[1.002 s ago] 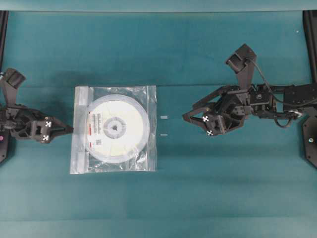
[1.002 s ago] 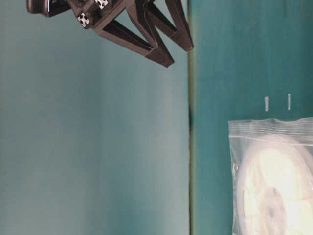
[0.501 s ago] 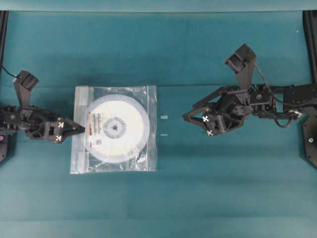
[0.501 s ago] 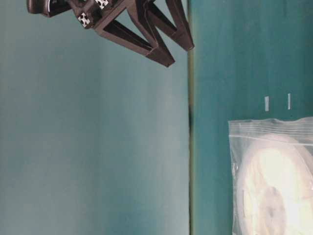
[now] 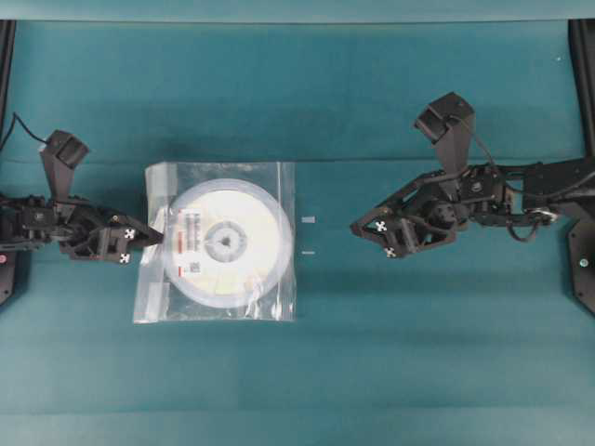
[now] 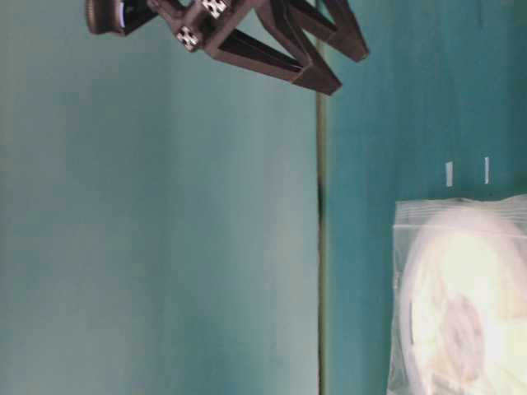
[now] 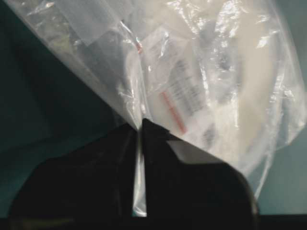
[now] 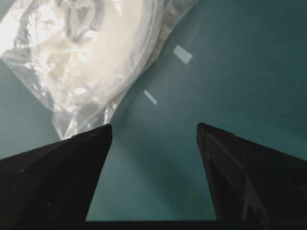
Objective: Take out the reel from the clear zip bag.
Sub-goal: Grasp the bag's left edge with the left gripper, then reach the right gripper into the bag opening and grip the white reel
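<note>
- The left pincer [image 5: 156, 238] is clamped on the zip-strip edge of the clear zip bag [image 5: 149, 279]; in the left wrist view its dark fingers [image 7: 177, 163] meet with only a thin fold of plastic between them.
- That pinch sits at the bag's 9 o'clock edge in the overhead view, with the arm reaching in from the tabletop's 9 o'clock side.
- The reel [image 5: 223, 243] lies flat inside the bag, its white label with red marks on the side toward the left pincer, its grey hub about central.
- The bag rests on the teal tabletop [image 5: 297, 372], left of centre.
- Two small pale marks [image 5: 308, 220] lie on the tabletop just off the bag's 3 o'clock edge.
- The right pincer [image 5: 364, 234] stands wide and holds nothing, out at 3 o'clock beyond those marks, apart from the bag.
</note>
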Robot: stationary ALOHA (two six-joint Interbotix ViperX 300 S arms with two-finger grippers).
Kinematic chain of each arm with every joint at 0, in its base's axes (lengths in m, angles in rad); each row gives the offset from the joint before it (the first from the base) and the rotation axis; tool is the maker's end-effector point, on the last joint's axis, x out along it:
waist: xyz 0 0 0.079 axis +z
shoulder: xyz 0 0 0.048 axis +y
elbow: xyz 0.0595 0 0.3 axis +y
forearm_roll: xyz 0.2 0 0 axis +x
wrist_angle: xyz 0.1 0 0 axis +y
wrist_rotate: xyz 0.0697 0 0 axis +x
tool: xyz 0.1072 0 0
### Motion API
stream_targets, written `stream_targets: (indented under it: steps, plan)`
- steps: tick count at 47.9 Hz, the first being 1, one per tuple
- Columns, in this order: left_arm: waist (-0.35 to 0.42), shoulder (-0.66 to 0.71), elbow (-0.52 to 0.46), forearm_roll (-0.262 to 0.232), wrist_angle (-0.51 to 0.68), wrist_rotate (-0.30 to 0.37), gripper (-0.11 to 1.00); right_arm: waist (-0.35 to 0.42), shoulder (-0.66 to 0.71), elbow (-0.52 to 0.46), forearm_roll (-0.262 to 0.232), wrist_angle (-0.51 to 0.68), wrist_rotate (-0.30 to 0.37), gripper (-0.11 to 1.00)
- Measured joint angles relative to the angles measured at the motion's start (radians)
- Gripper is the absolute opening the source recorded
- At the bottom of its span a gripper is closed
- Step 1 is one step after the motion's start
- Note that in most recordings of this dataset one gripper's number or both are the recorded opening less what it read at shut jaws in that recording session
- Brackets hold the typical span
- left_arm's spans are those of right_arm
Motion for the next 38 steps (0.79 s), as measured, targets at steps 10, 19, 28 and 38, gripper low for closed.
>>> stream_targets:
  steps: [10,19,28,38]
  plan:
    - [0.000,-0.011,0.000,0.000,0.020,0.000,0.00,0.005,0.080,-0.046,-0.002,0.000,0.037,0.85]
    - [0.000,-0.032,0.009,0.002,0.035,0.000,0.00,0.017,0.187,-0.114,0.000,0.000,0.092,0.85]
    - [0.000,-0.035,0.009,0.002,0.052,0.002,0.00,0.034,0.288,-0.175,-0.002,0.000,0.132,0.85]
    - [0.000,-0.035,0.008,0.000,0.061,0.002,0.00,0.035,0.350,-0.229,0.000,0.000,0.137,0.81]
